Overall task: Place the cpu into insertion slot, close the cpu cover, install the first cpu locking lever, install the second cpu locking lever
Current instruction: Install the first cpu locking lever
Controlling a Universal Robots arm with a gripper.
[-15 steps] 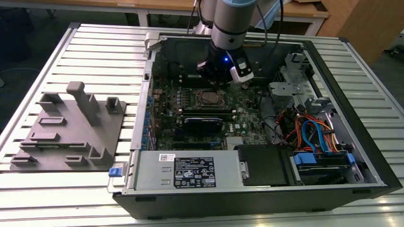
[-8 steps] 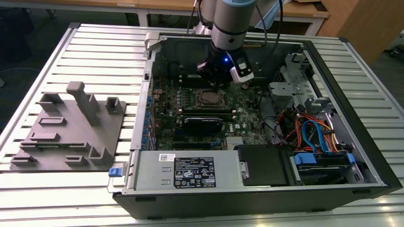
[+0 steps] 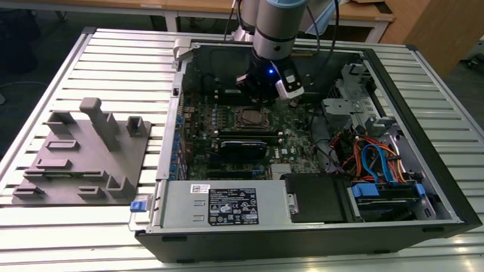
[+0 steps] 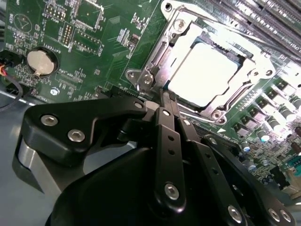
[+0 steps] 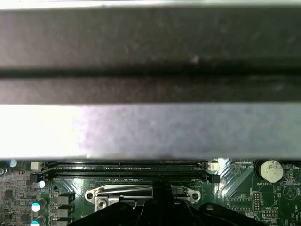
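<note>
The cpu (image 4: 203, 79) lies flat in the insertion slot (image 3: 248, 117), its pale face showing bright in the second wrist view. The cpu cover (image 4: 195, 33) is down around it as a silver frame. My gripper (image 4: 166, 95) is shut, its black fingers (image 4: 162, 123) pressed together with nothing visible between them. The tips sit at the socket's near edge, beside a screwed corner tab (image 4: 148, 80). In the first wrist view the gripper (image 5: 160, 195) hangs just over the cover's silver edge (image 5: 127, 192). I cannot make out how the locking levers stand.
The open computer case (image 3: 423, 141) lies on a slatted table, the arm (image 3: 274, 34) reaching down into it. Long memory slots (image 5: 127, 168) run beside the socket. A coin battery (image 4: 39, 61), coloured cables (image 3: 374, 156) and a grey fixture block (image 3: 83, 153) are around.
</note>
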